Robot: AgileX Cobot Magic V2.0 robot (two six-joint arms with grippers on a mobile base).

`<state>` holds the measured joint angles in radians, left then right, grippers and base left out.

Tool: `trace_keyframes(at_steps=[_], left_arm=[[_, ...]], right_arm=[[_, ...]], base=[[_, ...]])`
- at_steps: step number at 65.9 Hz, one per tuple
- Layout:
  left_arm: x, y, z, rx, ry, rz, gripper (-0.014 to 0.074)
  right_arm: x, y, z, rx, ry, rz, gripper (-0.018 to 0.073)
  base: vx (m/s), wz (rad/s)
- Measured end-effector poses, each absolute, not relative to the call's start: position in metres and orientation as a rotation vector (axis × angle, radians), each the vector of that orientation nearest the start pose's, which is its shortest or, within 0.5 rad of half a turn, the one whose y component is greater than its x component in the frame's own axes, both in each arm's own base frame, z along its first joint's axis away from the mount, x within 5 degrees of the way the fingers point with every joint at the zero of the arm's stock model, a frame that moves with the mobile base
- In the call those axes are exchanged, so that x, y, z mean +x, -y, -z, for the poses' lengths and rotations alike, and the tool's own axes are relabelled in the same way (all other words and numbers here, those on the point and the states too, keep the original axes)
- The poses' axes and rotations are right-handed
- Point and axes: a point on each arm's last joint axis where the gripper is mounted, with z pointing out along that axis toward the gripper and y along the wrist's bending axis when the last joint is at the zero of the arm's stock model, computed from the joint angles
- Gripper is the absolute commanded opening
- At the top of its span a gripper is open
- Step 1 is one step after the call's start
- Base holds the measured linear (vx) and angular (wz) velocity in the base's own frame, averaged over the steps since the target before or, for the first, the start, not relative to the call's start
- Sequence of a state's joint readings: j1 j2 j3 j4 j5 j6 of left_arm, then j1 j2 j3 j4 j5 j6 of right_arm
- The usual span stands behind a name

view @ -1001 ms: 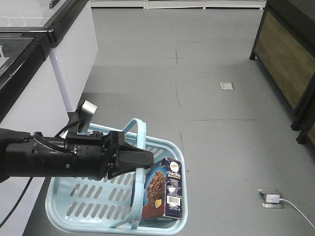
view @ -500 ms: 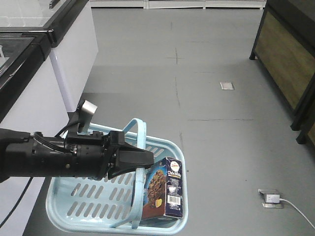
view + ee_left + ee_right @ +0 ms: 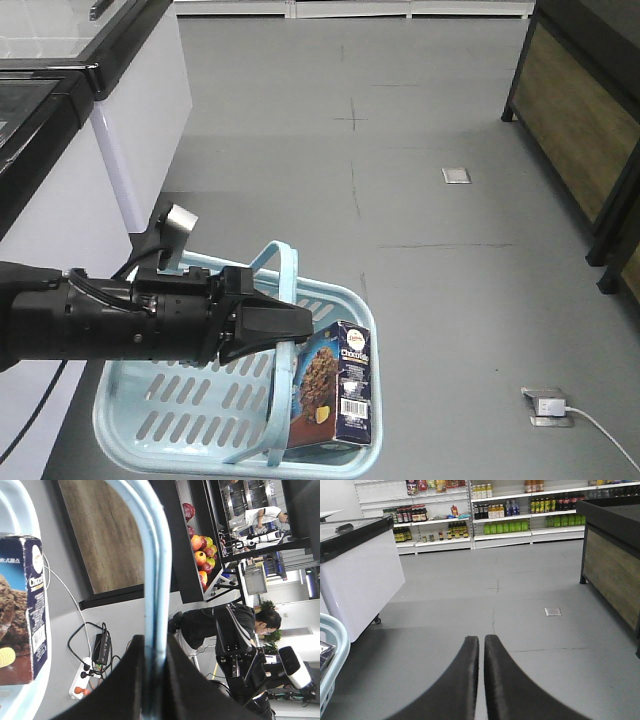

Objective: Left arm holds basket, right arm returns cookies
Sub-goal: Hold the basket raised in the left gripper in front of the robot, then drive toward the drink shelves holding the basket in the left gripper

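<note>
Cookies (image 3: pixel 340 385): one box standing in one basket (image 3: pixel 112 432); left end effector (image 3: pixel 300 322) clamps its two handles (image 3: pixel 290 280); right end effector (image 3: pixel 481 642) closed, empty.

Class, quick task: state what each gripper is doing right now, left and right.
Left gripper: closed on the handles of the basket.
Right gripper: closed, holding nothing.

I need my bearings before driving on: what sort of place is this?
Probably a supermarket, or a mock-up of one: shelves of bottled drinks, a white chest freezer and a fruit display.
</note>
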<state>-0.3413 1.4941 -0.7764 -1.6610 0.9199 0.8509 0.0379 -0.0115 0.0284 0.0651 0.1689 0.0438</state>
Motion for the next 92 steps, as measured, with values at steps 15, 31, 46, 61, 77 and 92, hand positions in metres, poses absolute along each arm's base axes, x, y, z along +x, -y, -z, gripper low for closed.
trace_keyframes(at_steps=[15,31,46,61,77,92], left_arm=[[0.2404,0.162,-0.2503,0.038,-2.308,1.635,-0.0003],[0.2405,0.1619,-0.2502,0.037,-2.308,1.633,-0.0003],[0.2402,0.1623,-0.2504,0.038,-2.307,1.638,-0.0003],[0.2403,0.1623,-0.2504,0.038,-2.307,1.637,-0.0003],[0.24,0.1627,-0.2504,0.04,-2.308,1.638,-0.0003],[0.2399,0.1628,-0.2504,0.04,-2.307,1.639,-0.0003]], right_arm=[[0.0562,-0.0031,-0.1889,0.05,-1.67,-0.119,-0.0006],[0.0562,-0.0031,-0.1889,0.05,-1.67,-0.119,-0.0006],[0.0562,-0.0031,-0.1889,0.05,-1.67,-0.119,-0.0006],[0.0562,-0.0031,-0.1889,0.05,-1.67,-0.119,-0.0006],[0.0562,-0.0031,-0.1889,0.05,-1.67,-0.119,-0.0006],[0.0562,-0.0031,-0.1889,0.05,-1.67,-0.119,-0.0006]], base=[[0.15,0.0],[0.18,-0.07],[0.23,-0.16],[0.26,-0.06],[0.29,0.01],[0.33,0.13]])
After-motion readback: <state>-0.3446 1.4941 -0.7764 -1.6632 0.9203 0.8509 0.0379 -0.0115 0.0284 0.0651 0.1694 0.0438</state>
